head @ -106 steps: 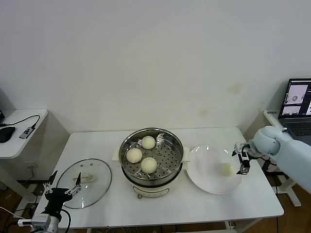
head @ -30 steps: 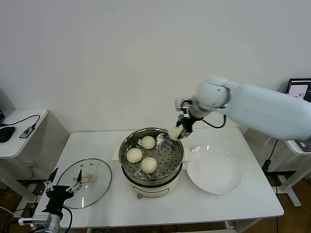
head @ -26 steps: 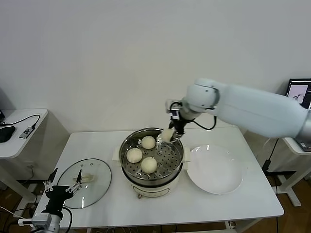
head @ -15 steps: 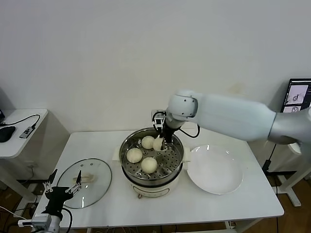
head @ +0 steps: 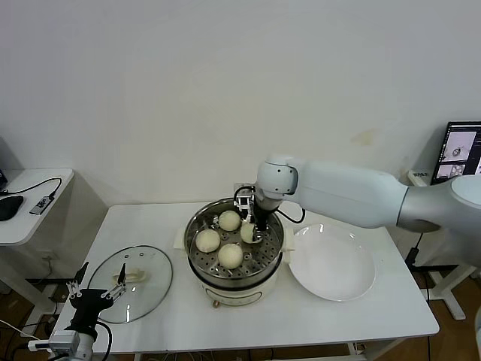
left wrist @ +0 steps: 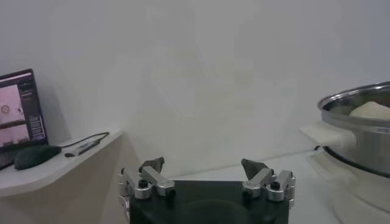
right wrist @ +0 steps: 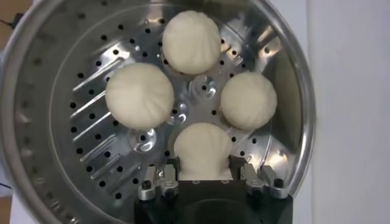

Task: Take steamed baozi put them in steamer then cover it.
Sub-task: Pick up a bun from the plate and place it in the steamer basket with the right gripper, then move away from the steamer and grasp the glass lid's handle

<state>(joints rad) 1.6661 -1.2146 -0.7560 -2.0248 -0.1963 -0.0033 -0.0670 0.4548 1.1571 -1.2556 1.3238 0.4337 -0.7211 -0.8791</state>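
The steamer stands mid-table, a shiny steel pot with a perforated tray. Three steamed baozi lie loose on the tray; the right wrist view shows them too. My right gripper reaches down inside the pot, shut on a fourth baozi held low over the tray beside the others. My left gripper is parked open off the table's front left corner, holding nothing.
A glass lid lies flat on the table left of the steamer. A white plate sits bare to its right. A side desk with a mouse and a laptop stands at the far left.
My right arm carried the baozi from the white plate leftward and up into the pot. The left arm has not moved.
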